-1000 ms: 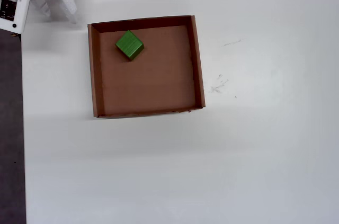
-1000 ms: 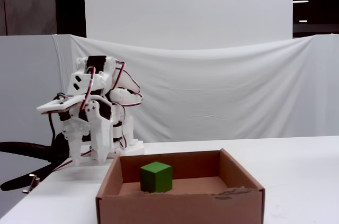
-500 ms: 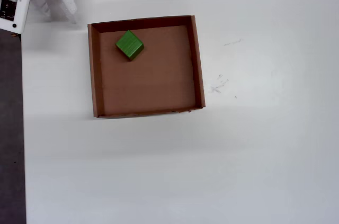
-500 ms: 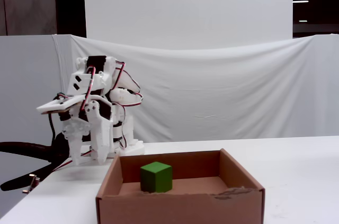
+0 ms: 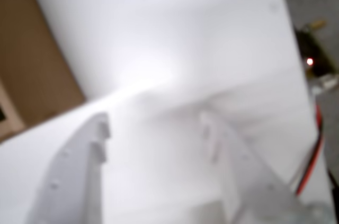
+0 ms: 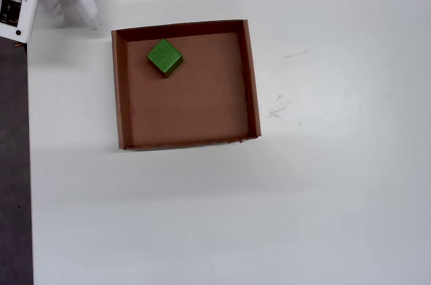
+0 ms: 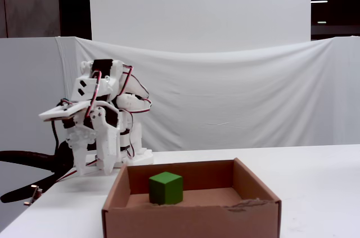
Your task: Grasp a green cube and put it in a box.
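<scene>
The green cube (image 6: 165, 57) lies inside the box (image 6: 120, 89), near its far left corner in the overhead view. In the fixed view the cube (image 7: 165, 188) rests on the box bottom behind the front wall (image 7: 191, 219). My gripper (image 6: 73, 17) is lowered at the table's top left corner, left of the box and apart from it. In the fixed view it (image 7: 91, 169) points down at the table. In the blurred wrist view its two white fingers (image 5: 98, 134) stand apart over bare white table, and the gripper (image 5: 156, 126) is empty.
The white table (image 6: 323, 184) stretches right of and in front of the box. Its left edge (image 6: 28, 164) borders a dark floor strip. A white cloth backdrop (image 7: 236, 97) hangs behind. A blurred brown surface (image 5: 32, 65) fills the wrist view's left edge.
</scene>
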